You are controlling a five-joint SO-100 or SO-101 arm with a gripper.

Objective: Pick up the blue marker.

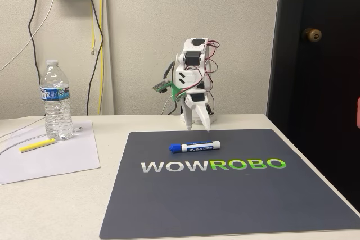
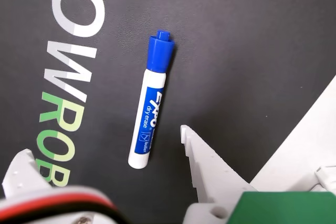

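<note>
A: Position of the blue marker (image 1: pixel 194 147)?

B: It is seen lying flat on the dark mat (image 1: pixel 236 206), just above the "WOWROBO" lettering (image 1: pixel 212 165) in the fixed view, cap toward the left. In the wrist view the blue marker (image 2: pixel 150 107) is laid nearly upright in the frame, cap at the top, label readable. Nothing is touching it.

A: Pincer?

B: The pincer (image 1: pixel 197 123) is hung point-down from the arm (image 1: pixel 193 66), near the back edge of the mat and just behind the marker. In the wrist view the pincer (image 2: pixel 102 153) is spread wide; one fingertip (image 2: pixel 189 137) is seen just right of the barrel's lower end, the other low at the left edge. Nothing is held.

A: Why that spread?

B: The gap is judged wide enough for the barrel to be straddled. The marker's long axis is seen running roughly up and down in the wrist camera's frame, so a closing across the barrel's width is favoured.

A: Step in hand?

B: Approach, it is judged. No contact is made yet; a descent and a small forward reach appear to be needed.

A: Risks?

B: A round barrel on a smooth mat may be rolled if struck by one fingertip first.

A: Surroundings?

B: A water bottle (image 1: pixel 57 100) and a yellow stick (image 1: pixel 37 145) on white paper (image 1: pixel 56 158) are noted at the desk's (image 1: pixel 50 206) left, well apart from the work.
</note>
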